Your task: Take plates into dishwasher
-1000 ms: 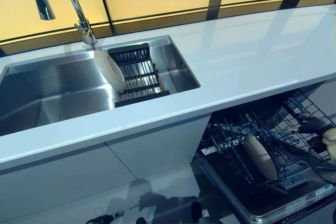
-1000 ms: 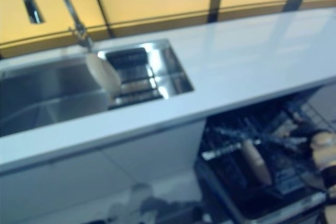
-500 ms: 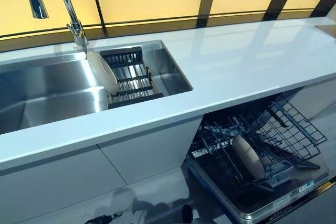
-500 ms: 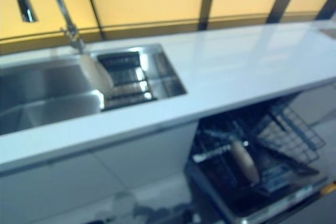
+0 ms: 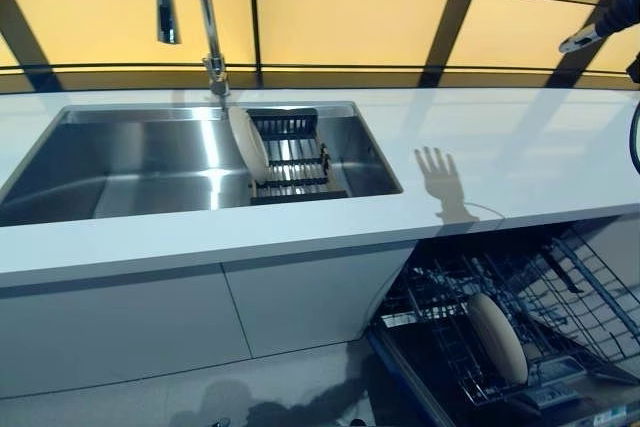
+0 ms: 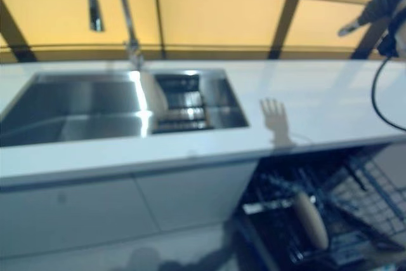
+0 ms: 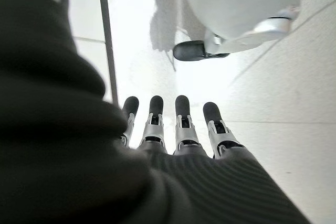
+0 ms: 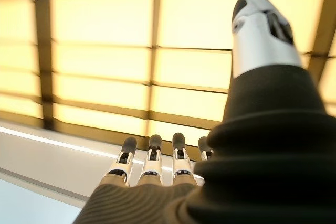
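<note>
L hand point(image 7: 173, 145): fingers straight, holding nothing, above the floor. One plate point(image 5: 249, 145) stands in the sink point(image 5: 120, 162) rack. White tabletop point(image 5: 500, 162) next. Another plate point(image 5: 497, 337) stands in the dishwasher rack point(image 5: 580, 287). R hand point(image 8: 157, 166), up high: fingers straight, empty.

Right robot hand point(image 8: 157, 171) raised, fingers straight, thumb extended, holding nothing. Left robot hand point(image 7: 173, 140) lowered, fingers straight, pointing downward, holding nothing.
</note>
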